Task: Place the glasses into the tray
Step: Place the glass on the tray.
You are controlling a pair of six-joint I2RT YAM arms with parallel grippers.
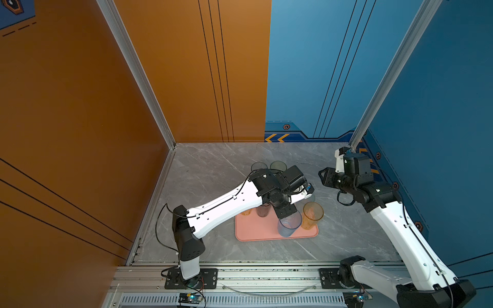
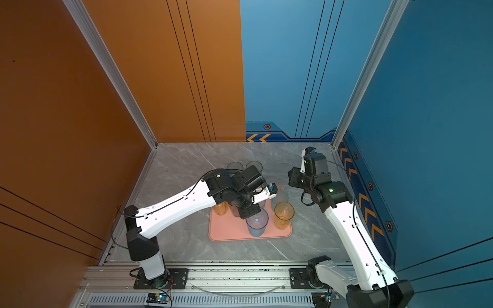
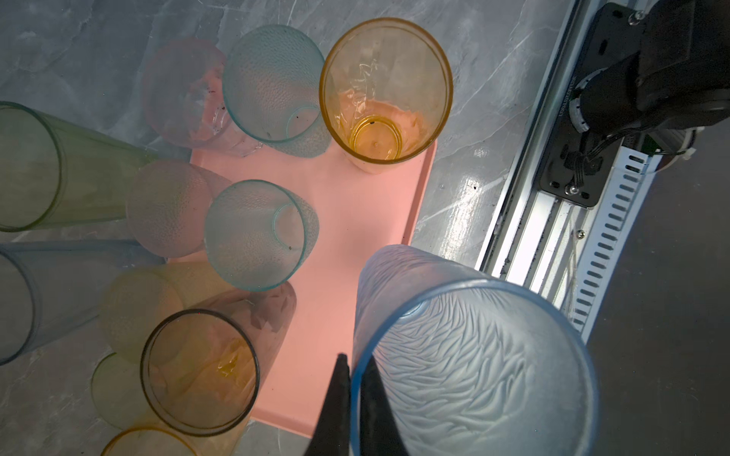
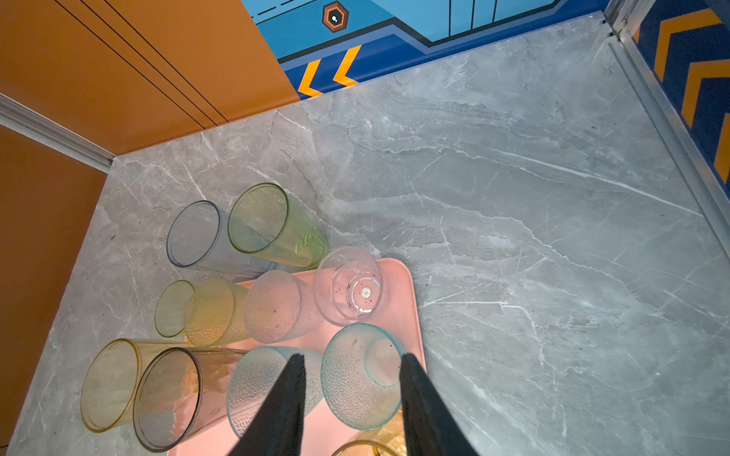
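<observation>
In both top views my left gripper point(image 1: 283, 216) point(image 2: 248, 216) reached over the tray point(image 1: 256, 232) point(image 2: 226, 232). It was clenched on the rim of the tall blue tumbler point(image 1: 289, 226) point(image 2: 256, 225). That tumbler stood upright by the tray's near edge, just beside the amber tumbler point(image 1: 312, 214) point(image 2: 284, 214) at the tray's near right corner. I could not tell whether its base touched the tray. My right gripper point(image 1: 322, 176) point(image 2: 292, 179) hung above the tabletop point(image 1: 202, 170), toward its right edge and apart from the tray. A grey tumbler point(image 1: 258, 166) and a green tumbler point(image 1: 278, 166) stood on the tabletop beyond the tray's far edge.

In the left wrist view my fingers point(image 3: 335, 398) pinched the blue tumbler's point(image 3: 474, 355) wall. One finger was outside it and the other inside, seen dark through the plastic. The amber tumbler point(image 3: 385, 91) sat in a corner of the tray point(image 3: 355, 205).

In the right wrist view my right gripper's point(image 4: 351, 357) jaws stood apart and grasped nothing. A teal tumbler point(image 4: 361, 375) on the tray point(image 4: 407, 284) below showed between them. The grey tumbler point(image 4: 193, 233) and the green tumbler point(image 4: 260, 221) stood side by side off the tray, on the tabletop.
</observation>
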